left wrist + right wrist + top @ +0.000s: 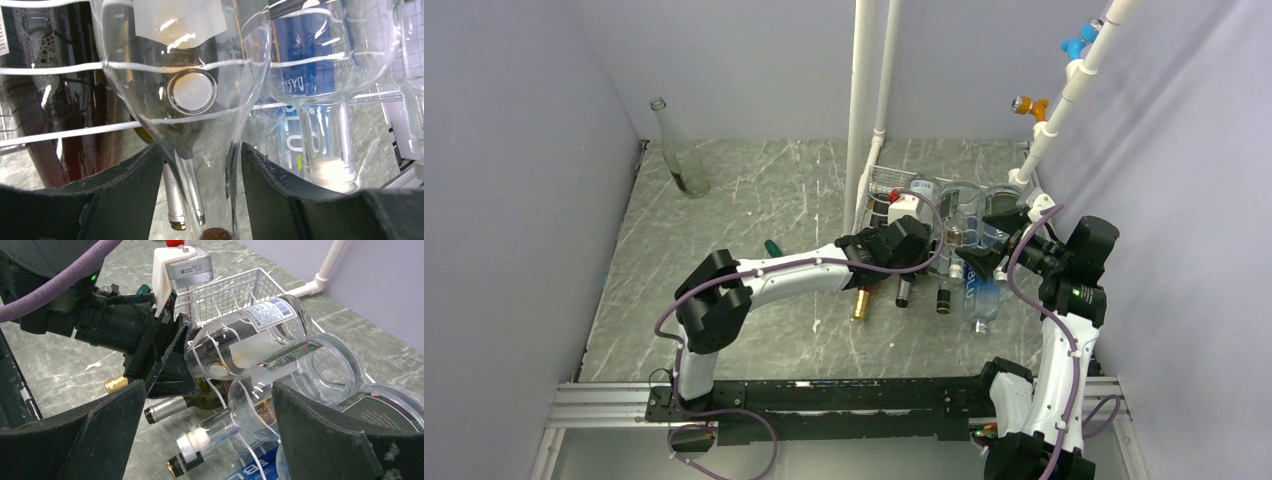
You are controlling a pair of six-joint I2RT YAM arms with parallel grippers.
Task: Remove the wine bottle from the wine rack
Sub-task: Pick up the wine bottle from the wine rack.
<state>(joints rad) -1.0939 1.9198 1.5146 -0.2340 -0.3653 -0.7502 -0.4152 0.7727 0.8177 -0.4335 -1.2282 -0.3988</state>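
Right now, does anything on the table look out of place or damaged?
Nothing looks broken. One clear bottle stands upright in the far left corner, apart from the wine rack where the others lie. A small green object lies loose beside the left arm.

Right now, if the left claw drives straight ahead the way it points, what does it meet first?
The clear glass bottle: its neck runs between the fingers of the left claw, and its widening shoulder straight ahead would likely be met first. The wine rack wires cross there; depth is unclear.

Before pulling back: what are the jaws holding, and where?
Left jaws straddle the clear glass bottle at its neck; firm grip cannot be told. Right jaws: nothing.
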